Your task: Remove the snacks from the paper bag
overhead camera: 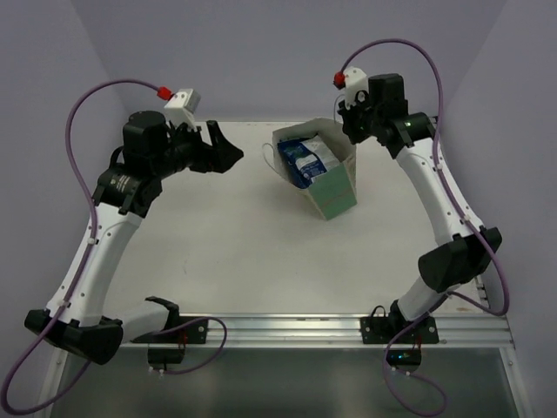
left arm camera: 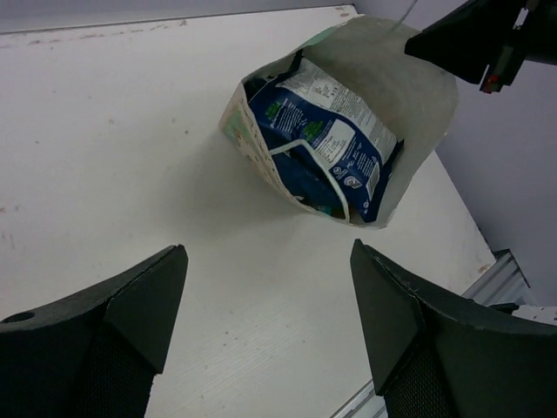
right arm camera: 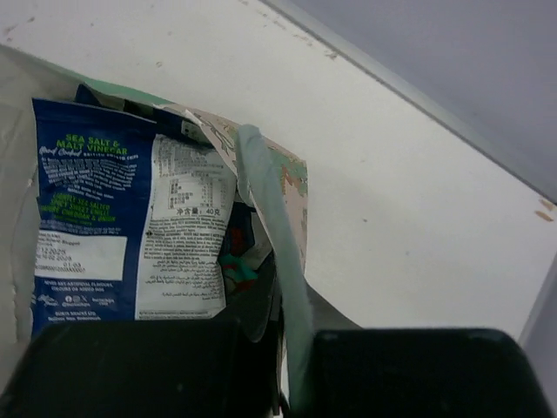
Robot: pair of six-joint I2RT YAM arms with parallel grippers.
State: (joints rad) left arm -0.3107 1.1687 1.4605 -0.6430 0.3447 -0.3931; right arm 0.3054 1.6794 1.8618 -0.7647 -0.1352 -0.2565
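The mint-green paper bag [overhead camera: 336,193] stands tilted at the back middle of the table, its mouth towards the left arm. Blue-and-white snack packets [overhead camera: 306,160] fill its opening. My right gripper [overhead camera: 349,129] is shut on the bag's far rim; in the right wrist view the rim [right arm camera: 271,228] runs down between the fingers [right arm camera: 418,374] of that gripper [right arm camera: 296,357]. A blue-and-white packet [right arm camera: 87,209] and a bit of a teal-red one [right arm camera: 237,266] show inside. My left gripper [overhead camera: 228,150] is open and empty, left of the bag. In the left wrist view the gripper [left arm camera: 268,251] faces the bag [left arm camera: 422,96] and its packets [left arm camera: 326,139].
The bag's white string handle [overhead camera: 265,155] hangs out towards the left gripper. The purple back wall stands just behind the bag. The table's metal front rail [overhead camera: 348,329] runs along the near edge. The right arm's black fingers [left arm camera: 470,39] show above the bag in the left wrist view.
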